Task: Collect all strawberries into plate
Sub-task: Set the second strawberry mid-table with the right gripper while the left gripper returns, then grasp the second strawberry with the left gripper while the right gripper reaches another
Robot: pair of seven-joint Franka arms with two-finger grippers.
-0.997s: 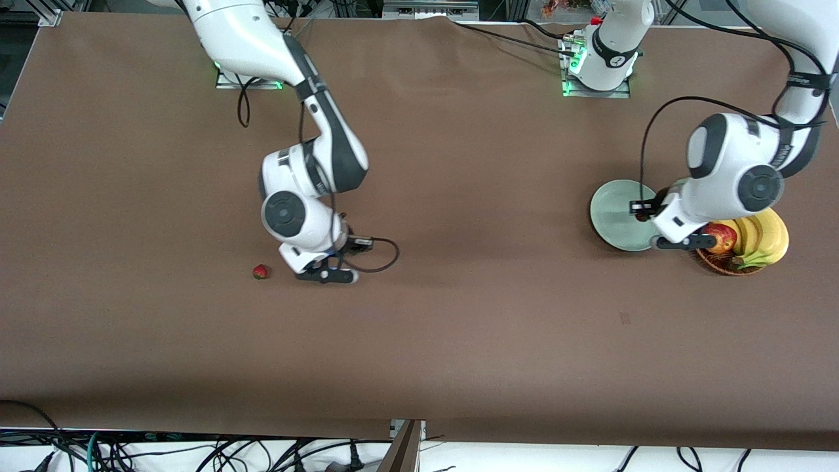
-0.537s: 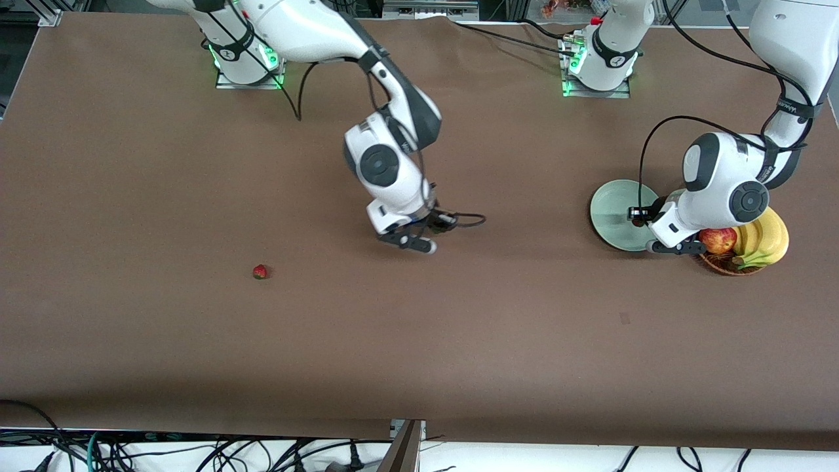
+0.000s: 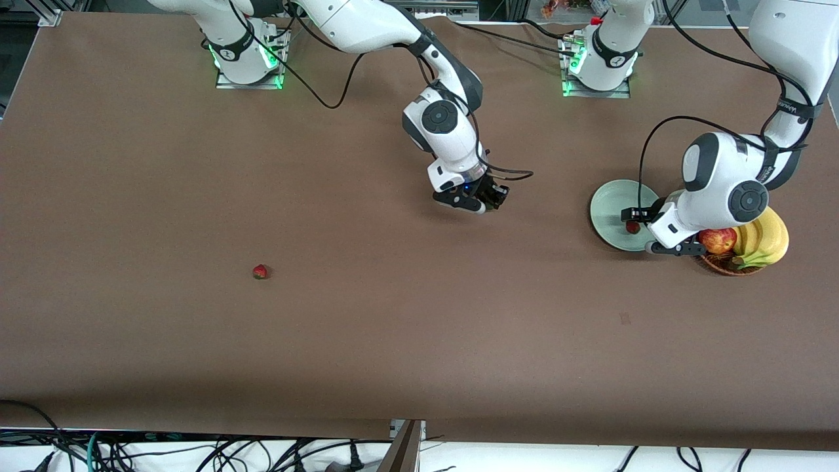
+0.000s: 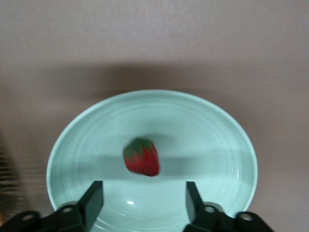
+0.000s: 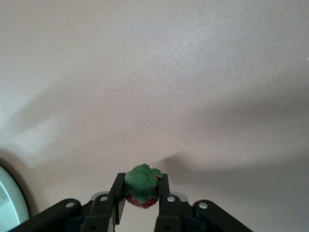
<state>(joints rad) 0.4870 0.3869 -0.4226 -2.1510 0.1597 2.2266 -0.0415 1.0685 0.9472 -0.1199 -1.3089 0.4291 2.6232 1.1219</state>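
Movement: right gripper [image 3: 484,204] had travelled from beside the loose strawberry [image 3: 261,271] toward the plate [image 3: 606,196].
Loose berry: lay alone at the right arm's end of the table.
Right gripper: over bare table mid-way, pinching a carried strawberry [image 5: 142,187] by its sides.
Left gripper [image 4: 143,200]: spread above the plate, a released strawberry [image 4: 141,156] lying in it.
Handling: judged light, soft, easily bruised; grip gently across the body.

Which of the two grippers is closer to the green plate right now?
Left. The left gripper hangs open right over the plate, above a strawberry. The right gripper, holding another strawberry, is over bare table short of it.
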